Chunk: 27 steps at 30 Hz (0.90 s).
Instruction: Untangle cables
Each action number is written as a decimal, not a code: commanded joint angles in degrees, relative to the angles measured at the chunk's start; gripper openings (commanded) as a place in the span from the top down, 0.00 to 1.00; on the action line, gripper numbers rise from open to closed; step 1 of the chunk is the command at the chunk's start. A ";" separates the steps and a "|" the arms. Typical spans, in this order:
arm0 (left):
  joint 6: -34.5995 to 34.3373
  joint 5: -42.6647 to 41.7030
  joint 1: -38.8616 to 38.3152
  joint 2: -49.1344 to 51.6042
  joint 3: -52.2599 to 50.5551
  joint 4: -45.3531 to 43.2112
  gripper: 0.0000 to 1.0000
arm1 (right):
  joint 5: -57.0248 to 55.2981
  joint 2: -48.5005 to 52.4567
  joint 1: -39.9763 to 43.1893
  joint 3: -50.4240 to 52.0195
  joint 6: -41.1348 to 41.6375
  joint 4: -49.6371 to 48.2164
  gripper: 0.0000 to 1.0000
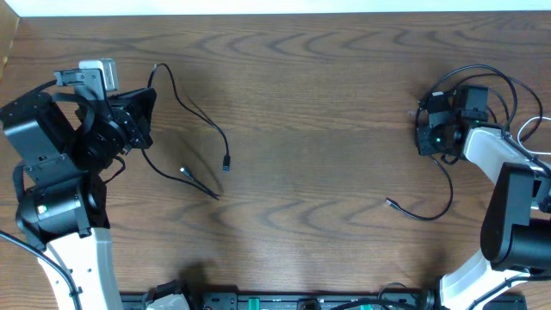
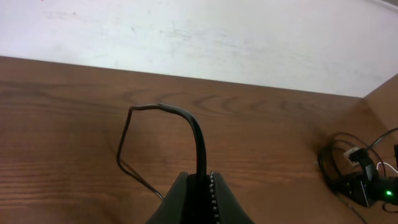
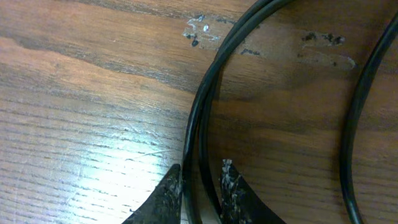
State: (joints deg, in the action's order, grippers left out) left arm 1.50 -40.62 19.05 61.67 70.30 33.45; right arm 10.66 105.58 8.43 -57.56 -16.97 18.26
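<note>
While L gripper (image 2: 200,178) pinches cable (image 2: 186,118), ends cropped (wrist cam).

No legible text, label, brand or number appears in any view.

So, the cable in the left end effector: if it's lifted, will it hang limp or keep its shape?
Probably floppy yet slightly springy: the cable arches above the left end effector and holds a kink. Likely light, being so thin. Its plug end would probably drag across the table when lifted.
</note>
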 commanded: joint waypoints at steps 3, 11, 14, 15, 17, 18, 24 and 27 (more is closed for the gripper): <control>0.33 -0.98 -0.13 -0.26 0.46 0.61 0.93 | 0.37 -0.55 -0.15 0.42 3.50 -1.22 0.99; 0.33 -0.98 -0.13 -0.26 0.46 0.81 0.92 | 0.33 -0.55 -0.13 0.42 3.69 -1.38 0.99; 0.33 -0.98 -0.13 -0.26 0.46 0.83 0.92 | 0.33 -0.55 -0.11 0.42 3.69 -1.38 0.99; 0.33 -0.98 -0.13 -0.26 0.46 0.81 0.93 | 0.33 -0.55 -0.11 0.42 3.69 -1.36 0.88; 0.33 -0.98 -0.13 -0.26 0.46 0.81 0.92 | 0.22 -0.55 -0.11 0.44 3.67 -1.38 0.70; 0.33 -0.98 -0.13 -0.26 0.46 0.83 0.93 | -0.09 -0.44 -0.13 0.52 3.67 -1.60 0.70; 0.33 -0.98 -0.13 -0.26 0.46 0.81 0.93 | -1.55 -0.42 -0.11 2.03 3.67 -3.04 0.71; 0.33 -0.98 -0.13 -0.26 0.46 0.81 0.93 | -2.19 -0.42 0.11 3.06 3.69 -4.52 0.78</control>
State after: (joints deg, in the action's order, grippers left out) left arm 1.50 -40.62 19.05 61.67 70.30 34.22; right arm 9.54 105.58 8.45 -55.99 -13.54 14.63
